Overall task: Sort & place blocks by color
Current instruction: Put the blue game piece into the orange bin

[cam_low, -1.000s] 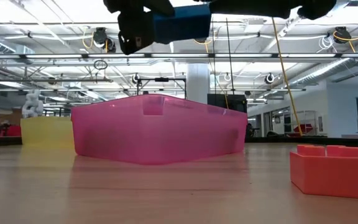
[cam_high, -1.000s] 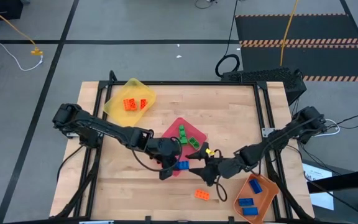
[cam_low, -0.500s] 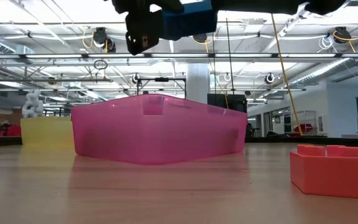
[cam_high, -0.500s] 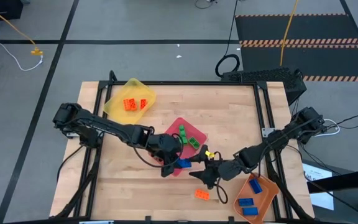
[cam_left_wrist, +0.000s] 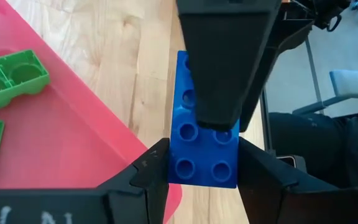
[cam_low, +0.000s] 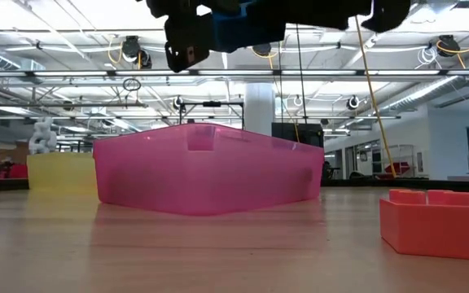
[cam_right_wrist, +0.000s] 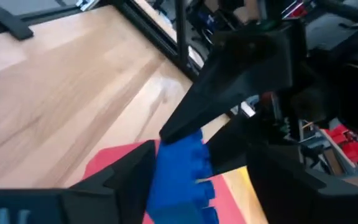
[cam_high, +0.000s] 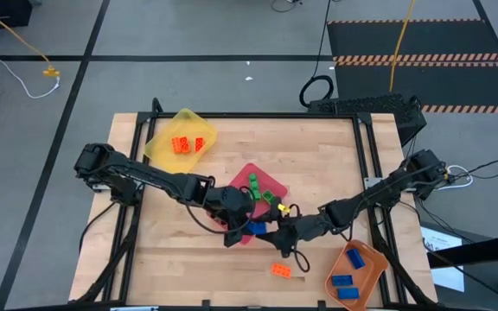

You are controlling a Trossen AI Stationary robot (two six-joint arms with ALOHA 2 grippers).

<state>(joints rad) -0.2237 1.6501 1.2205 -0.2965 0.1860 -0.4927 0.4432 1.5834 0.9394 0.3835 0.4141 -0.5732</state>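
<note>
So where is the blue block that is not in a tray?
In the high view the blue block is held above the table by the left hand, at the red tray's near edge, with the right hand closing around it.

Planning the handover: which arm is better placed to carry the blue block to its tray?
Right: its gripper is already closing around the blue block held by the left gripper, and the blue-block tray is on its side.

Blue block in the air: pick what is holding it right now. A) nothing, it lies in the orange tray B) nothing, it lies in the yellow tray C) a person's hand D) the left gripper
D: the left wrist view shows the blue block clamped in the left gripper, with the right gripper closing around its other end.
</note>
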